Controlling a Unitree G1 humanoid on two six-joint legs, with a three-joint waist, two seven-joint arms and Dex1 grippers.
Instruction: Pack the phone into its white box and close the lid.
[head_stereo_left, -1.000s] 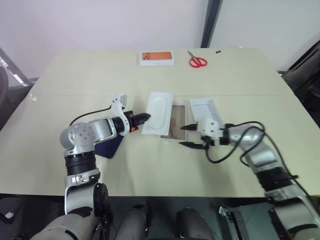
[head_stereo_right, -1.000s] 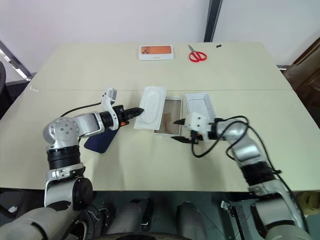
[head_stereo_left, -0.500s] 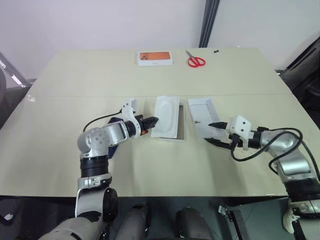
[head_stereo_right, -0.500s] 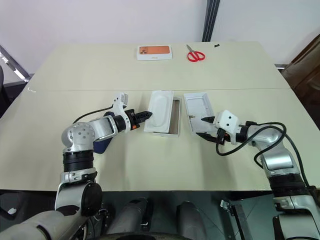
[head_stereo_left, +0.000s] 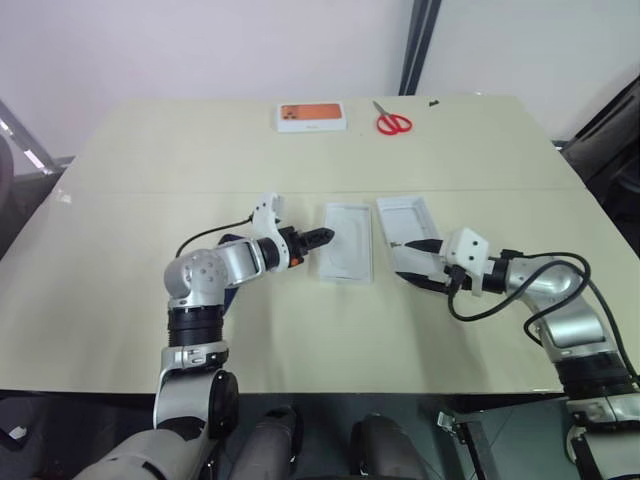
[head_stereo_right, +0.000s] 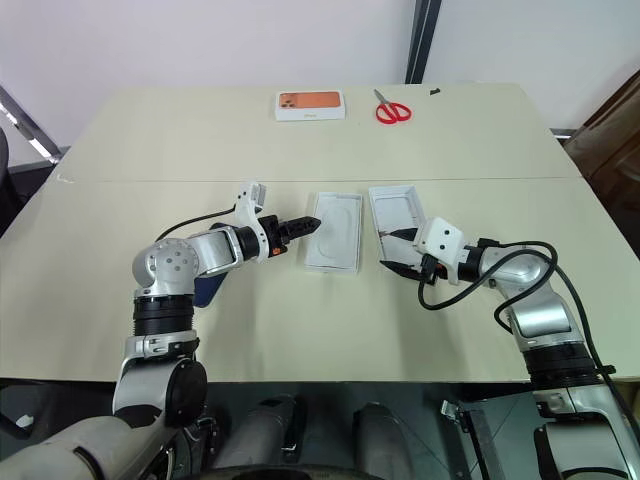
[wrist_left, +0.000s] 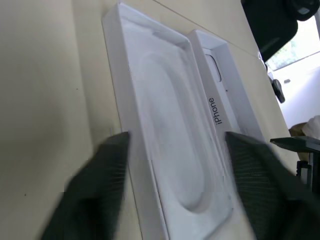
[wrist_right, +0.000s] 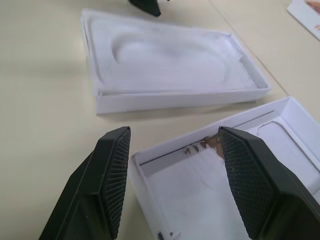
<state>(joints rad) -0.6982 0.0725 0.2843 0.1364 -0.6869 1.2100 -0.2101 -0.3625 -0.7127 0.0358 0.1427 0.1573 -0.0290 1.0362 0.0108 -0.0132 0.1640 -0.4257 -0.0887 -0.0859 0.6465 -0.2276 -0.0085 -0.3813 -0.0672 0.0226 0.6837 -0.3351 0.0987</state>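
- White box (wrist_right: 170, 100) near the middle of the table (head_stereo_left: 150, 160), long side running away from the robot, only its thin white side wall on show
- Thin white insert (head_stereo_left: 345, 250) with a rounded oval recess seated in the top of the white box, recess facing up, covering the floor
- Lid (head_stereo_left: 408, 225) just beside the white box on its right, at a slight angle to it, open side up, white inside with a small dark mark near the close end; narrow strip of table between the two
- Phone (head_stereo_right: 207, 290) flat on the table to the left of the white box, well apart from it, dark blue, mostly hidden under the left forearm
- Left gripper (head_stereo_left: 322, 238) at the left long edge of the white box, pointing across at it, fingers (wrist_left: 95, 200) spread wide with nothing between them; in the left wrist view blurred, one on either side of the insert; contact with the rim impossible to judge
- Right gripper (head_stereo_left: 402, 260) to the right of the white box, over the near end of the lid, fingers (wrist_right: 105, 175) spread apart, gripping nothing
- White box with orange top (head_stereo_left: 312, 117) far beyond the white box, near the back edge of the table
- Red-handled scissors (head_stereo_left: 393, 122) just right of that orange-topped box
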